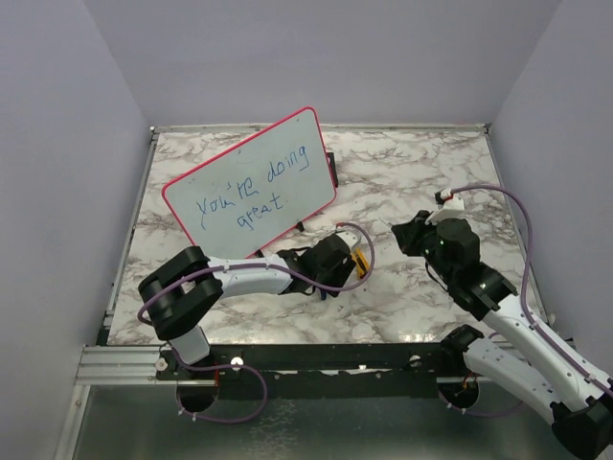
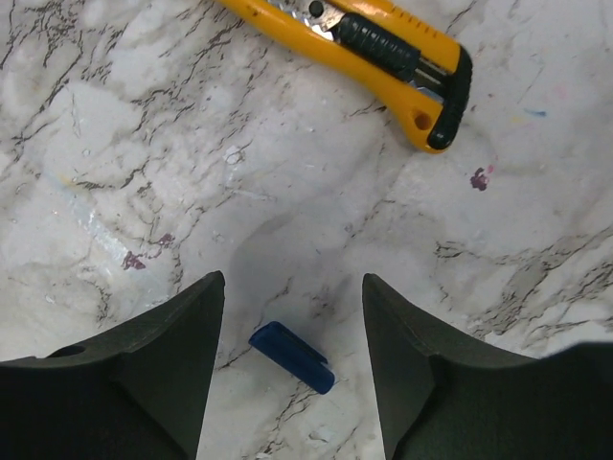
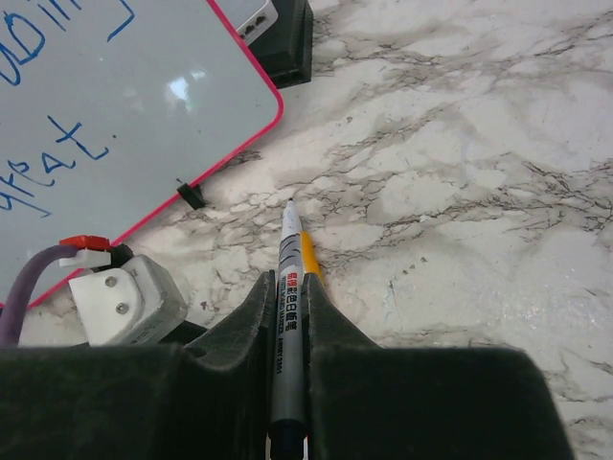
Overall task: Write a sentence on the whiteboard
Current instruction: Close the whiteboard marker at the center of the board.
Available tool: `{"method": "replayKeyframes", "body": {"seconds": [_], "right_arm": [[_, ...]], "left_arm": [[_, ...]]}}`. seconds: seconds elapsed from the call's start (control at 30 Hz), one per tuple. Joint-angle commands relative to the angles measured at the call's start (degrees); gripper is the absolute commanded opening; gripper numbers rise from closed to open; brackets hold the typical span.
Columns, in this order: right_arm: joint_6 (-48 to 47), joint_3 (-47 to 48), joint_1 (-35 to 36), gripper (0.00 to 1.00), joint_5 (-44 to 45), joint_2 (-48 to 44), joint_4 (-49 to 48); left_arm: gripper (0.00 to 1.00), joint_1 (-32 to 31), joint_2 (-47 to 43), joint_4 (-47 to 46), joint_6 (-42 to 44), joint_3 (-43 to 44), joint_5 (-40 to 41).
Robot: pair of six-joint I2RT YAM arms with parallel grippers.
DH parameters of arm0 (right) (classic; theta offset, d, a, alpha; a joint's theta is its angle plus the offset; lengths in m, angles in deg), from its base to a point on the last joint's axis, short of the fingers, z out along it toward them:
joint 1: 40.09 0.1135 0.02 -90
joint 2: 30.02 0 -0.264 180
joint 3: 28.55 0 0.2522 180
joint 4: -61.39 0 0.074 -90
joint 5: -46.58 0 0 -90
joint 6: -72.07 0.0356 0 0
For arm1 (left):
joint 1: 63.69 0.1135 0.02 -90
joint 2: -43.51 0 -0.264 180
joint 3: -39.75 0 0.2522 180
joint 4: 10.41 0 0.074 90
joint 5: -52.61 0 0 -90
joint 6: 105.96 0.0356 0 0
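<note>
Back-left of tabletop [image 1: 412, 177]: whiteboard [image 1: 306, 192] propped up on its small black feet, face toward the arms.
Sentence [image 1: 251, 196]: blue, two lines, reads "you're doing great" with a full stop after it. Looks complete to me.
Right claw [image 3: 287, 283]: clamped shut on the marker [image 3: 290, 235], tip bare and pointing forward. It's off the board, out over the marble.
Left claw [image 2: 292, 287]: jaws partly apart, nothing held. Hovers low just in front of the board's near edge.
Blue cap [image 2: 292, 356]: flat on the tabletop between the left jaws, touching neither.
Utility knife [image 2: 383, 57]: yellow and black, lying just beyond the left claw, not part of the job.
Progress: writing itself reads as done, nothing missing that I can see.
Left to do: probably pick up the cap, recap the marker and park it. That's my guess.
</note>
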Motion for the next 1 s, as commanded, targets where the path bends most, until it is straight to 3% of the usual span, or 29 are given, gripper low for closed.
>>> {"method": "replayKeyframes", "body": {"seconds": [0.0,0.53,0.97], "right_arm": [[0.6,-1.0,-0.3,0.01,0.1,-1.6,-0.1],[0.9,-1.6,-0.4,0.00,0.1,-1.0,-1.5],[1.4,-1.9,-0.4,0.00,-1.3,0.4,-2.7]], "left_arm": [[0.60,-0.5,0.5,3.7,0.8,0.7,5.1],[0.60,-2.6,-0.9,10.2,-4.9,-4.1,15.9],[0.60,-2.8,-10.3,15.1,-12.7,-9.8,16.8]]}}
